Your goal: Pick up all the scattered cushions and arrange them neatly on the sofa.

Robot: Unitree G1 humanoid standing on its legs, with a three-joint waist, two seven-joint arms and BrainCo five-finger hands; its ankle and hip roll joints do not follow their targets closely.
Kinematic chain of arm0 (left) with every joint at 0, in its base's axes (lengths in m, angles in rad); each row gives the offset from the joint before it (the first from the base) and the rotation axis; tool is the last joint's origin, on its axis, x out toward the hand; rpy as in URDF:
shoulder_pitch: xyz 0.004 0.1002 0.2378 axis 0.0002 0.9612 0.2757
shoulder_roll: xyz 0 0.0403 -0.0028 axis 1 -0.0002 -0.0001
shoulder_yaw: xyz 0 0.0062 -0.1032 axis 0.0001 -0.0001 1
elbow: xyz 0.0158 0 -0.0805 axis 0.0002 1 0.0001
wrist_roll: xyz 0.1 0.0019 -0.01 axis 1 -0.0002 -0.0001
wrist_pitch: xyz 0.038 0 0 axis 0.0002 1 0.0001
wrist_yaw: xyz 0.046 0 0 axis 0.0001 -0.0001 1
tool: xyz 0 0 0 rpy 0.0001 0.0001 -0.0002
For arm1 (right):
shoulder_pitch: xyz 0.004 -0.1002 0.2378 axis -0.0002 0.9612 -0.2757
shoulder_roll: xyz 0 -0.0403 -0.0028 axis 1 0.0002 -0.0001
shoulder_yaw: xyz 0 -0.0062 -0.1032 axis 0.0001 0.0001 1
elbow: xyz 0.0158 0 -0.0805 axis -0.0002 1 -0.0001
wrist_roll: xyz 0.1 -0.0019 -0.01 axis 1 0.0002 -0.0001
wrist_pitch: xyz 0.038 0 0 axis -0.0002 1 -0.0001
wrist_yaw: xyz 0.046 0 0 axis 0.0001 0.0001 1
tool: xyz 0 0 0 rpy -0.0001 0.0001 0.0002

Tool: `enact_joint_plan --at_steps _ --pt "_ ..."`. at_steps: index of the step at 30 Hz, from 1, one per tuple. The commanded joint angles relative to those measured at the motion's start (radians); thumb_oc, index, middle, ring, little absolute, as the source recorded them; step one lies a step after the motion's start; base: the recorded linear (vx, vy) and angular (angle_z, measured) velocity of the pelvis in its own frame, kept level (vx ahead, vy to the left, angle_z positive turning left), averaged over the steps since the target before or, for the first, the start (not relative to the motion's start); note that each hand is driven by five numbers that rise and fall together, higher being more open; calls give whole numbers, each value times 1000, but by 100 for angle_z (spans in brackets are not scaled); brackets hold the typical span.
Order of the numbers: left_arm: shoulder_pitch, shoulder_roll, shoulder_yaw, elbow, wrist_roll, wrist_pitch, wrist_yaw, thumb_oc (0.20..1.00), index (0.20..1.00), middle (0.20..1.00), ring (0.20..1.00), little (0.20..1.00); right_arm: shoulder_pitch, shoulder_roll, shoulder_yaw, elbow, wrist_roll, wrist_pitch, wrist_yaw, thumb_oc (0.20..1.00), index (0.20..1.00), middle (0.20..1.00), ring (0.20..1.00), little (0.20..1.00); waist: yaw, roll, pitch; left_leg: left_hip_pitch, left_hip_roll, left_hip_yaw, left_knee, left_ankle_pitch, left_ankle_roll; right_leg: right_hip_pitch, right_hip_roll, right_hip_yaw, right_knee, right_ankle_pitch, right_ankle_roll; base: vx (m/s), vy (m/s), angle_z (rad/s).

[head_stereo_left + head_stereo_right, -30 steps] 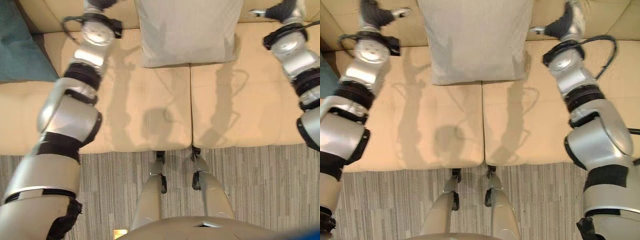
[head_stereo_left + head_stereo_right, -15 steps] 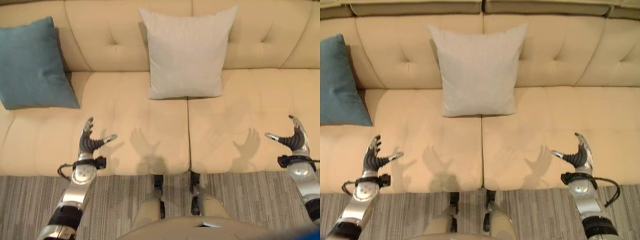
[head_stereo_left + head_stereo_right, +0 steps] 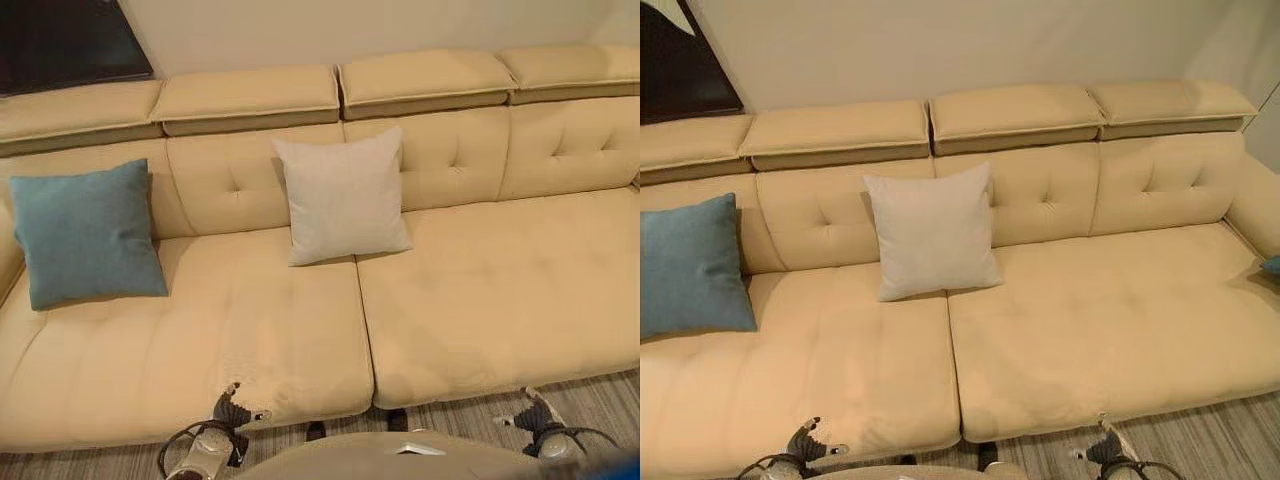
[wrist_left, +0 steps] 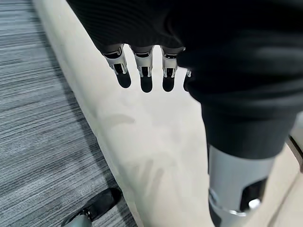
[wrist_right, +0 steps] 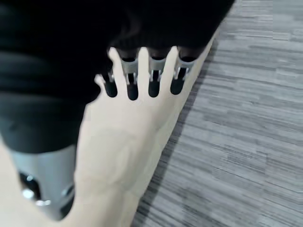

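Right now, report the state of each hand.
Left hand: open, fingers straight, holding nothing, by the sofa's front edge.
Right hand: open, fingers straight, holding nothing, at the sofa's front edge.

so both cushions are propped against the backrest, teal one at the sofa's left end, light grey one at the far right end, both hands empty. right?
Not quite. The light grey cushion stands near the middle of the sofa, right at the seat seam, not at the far right end; the left eye view shows it. The rest holds: the teal cushion is at the left end, and the left hand and right hand are empty.
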Motion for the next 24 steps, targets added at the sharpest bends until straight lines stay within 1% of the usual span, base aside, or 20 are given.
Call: enact_joint_plan --at_steps 1,2,3,4,5,7,9,10,12,13,14,15,16,17,18,19,20,21,23,24 --pt "-68 18 19 12 18 -8 -1 1000 1000 1000 1000 1000 -89 -3 0 11 -17 9 -8 1000 1000 1000 1000 1000 34 -60 91 -6 -54 -124 126 -108 -25 57 -52 26 23 -56 87 -192 33 -67" --pt "-68 8 15 16 17 -8 -4 1000 1000 1000 1000 1000 -93 -5 0 20 -18 11 -7 1000 1000 1000 1000 1000 37 -63 94 -20 -73 -176 147 -126 -24 49 -55 40 28 -52 86 -221 77 -63" --pt "-72 -8 13 27 16 -9 -4 1000 1000 1000 1000 1000 -102 -10 6 38 -27 19 -3 1000 1000 1000 1000 1000 38 -64 92 -35 -103 -253 174 -156 -16 23 -59 72 47 -47 83 -194 106 -69" --pt "-74 -15 13 33 12 -10 -4 1000 1000 1000 1000 1000 -105 -11 8 49 -31 23 -2 1000 1000 1000 1000 1000 38 -60 89 -33 -112 -281 169 -162 -12 7 -59 83 57 -44 83 -234 188 -52" --pt "-78 -22 9 40 13 -9 -4 1000 1000 1000 1000 1000 -114 -17 4 58 -32 28 -4 1000 1000 1000 1000 1000 30 -53 85 -33 -116 -292 154 -164 -3 -26 -65 99 73 -35 88 -176 208 -84" --pt "-90 -23 4 51 21 -1 0 1000 1000 1000 1000 1000 -127 -12 7 65 -34 46 -4 1000 1000 1000 1000 1000 18 -54 88 -39 -117 -261 152 -162 5 -63 -81 113 88 -12 102 -179 215 -95" --pt "-103 -24 -7 56 27 -2 3 1000 1000 1000 1000 1000 -145 -1 17 72 -39 55 -10 1000 1000 1000 1000 1000 16 -59 95 -46 -130 -243 142 -161 16 -104 -93 136 93 16 120 -243 258 -102" --pt "-121 -20 -2 72 32 -1 12 1000 1000 1000 1000 1000 -165 18 21 70 -42 69 -11 1000 1000 1000 1000 1000 12 -71 104 -53 -150 -194 111 -151 35 -159 -113 162 90 54 154 -301 286 -84" --pt "-134 -9 6 79 31 2 20 1000 1000 1000 1000 1000 -177 32 28 61 -42 76 -14 1000 1000 1000 1000 1000 13 -78 125 -61 -148 -156 104 -138 45 -204 -115 167 120 67 164 -305 176 -157" --pt "-140 -3 8 81 26 5 20 1000 1000 1000 1000 1000 -185 37 32 61 -40 79 -15 1000 1000 1000 1000 1000 17 -81 135 -68 -143 -140 103 -131 50 -221 -111 145 146 60 156 -354 95 -189" --pt "-144 5 13 77 12 5 17 1000 1000 1000 1000 1000 -192 47 46 63 -35 75 -15 1000 1000 1000 1000 1000 33 -76 150 -83 -132 -106 104 -120 58 -216 -130 37 192 20 132 -342 100 -174" --pt "-135 6 15 81 10 7 12 1000 1000 1000 1000 1000 -190 49 55 69 -36 68 -14 1000 1000 1000 1000 1000 39 -77 144 -81 -128 -88 90 -105 64 -189 -123 -8 248 -17 108 -325 81 -94" --pt "-126 9 19 82 5 11 9 1000 1000 1000 1000 1000 -185 52 55 69 -28 62 -11 1000 1000 1000 1000 1000 47 -78 130 -81 -120 -58 80 -98 71 -152 -113 -32 282 -64 93 -224 15 -140" --pt "-121 9 27 80 -4 11 7 1000 1000 1000 1000 1000 -183 53 47 64 -17 57 -14 1000 1000 1000 1000 1000 55 -83 113 -90 -114 -18 73 -93 67 -116 -113 -67 276 -88 90 -141 -87 -111" --pt "-113 11 32 66 -5 8 9 1000 1000 1000 1000 1000 -181 52 45 58 -15 62 -16 1000 1000 1000 1000 1000 62 -92 97 -86 -107 22 62 -89 60 -87 -103 -64 222 -83 95 -56 -156 -203" --pt "-107 9 27 55 -1 12 10 1000 1000 1000 1000 1000 -178 53 46 60 -14 67 -16 1000 1000 1000 1000 1000 55 -95 84 -85 -101 38 62 -92 59 -78 -88 -36 181 -74 100 9 -151 -182" --pt "-106 7 26 48 -1 12 10 1000 1000 1000 1000 1000 -175 51 44 61 -10 71 -13 1000 1000 1000 1000 1000 51 -93 81 -82 -98 40 61 -95 58 -74 -79 -18 161 -70 100 0 -146 -160" --pt "-119 10 23 52 2 16 10 1000 1000 1000 1000 1000 -159 53 35 66 -3 74 -16 1000 1000 1000 1000 1000 39 -96 83 -91 -96 36 85 -101 54 -61 -66 12 121 -59 98 -23 -102 -67" --pt "-145 14 2 41 13 16 11 1000 1000 1000 1000 1000 -137 56 15 77 14 72 -21 1000 1000 1000 1000 1000 23 -105 93 -121 -90 30 150 -114 44 -44 -62 19 85 -50 96 -57 -92 -10" --pt "-158 7 -13 31 17 16 9 1000 1000 1000 1000 1000 -134 57 12 94 20 77 -24 1000 1000 1000 1000 1000 20 -107 104 -145 -86 11 210 -131 36 -34 -59 25 67 -38 92 -76 -37 39"
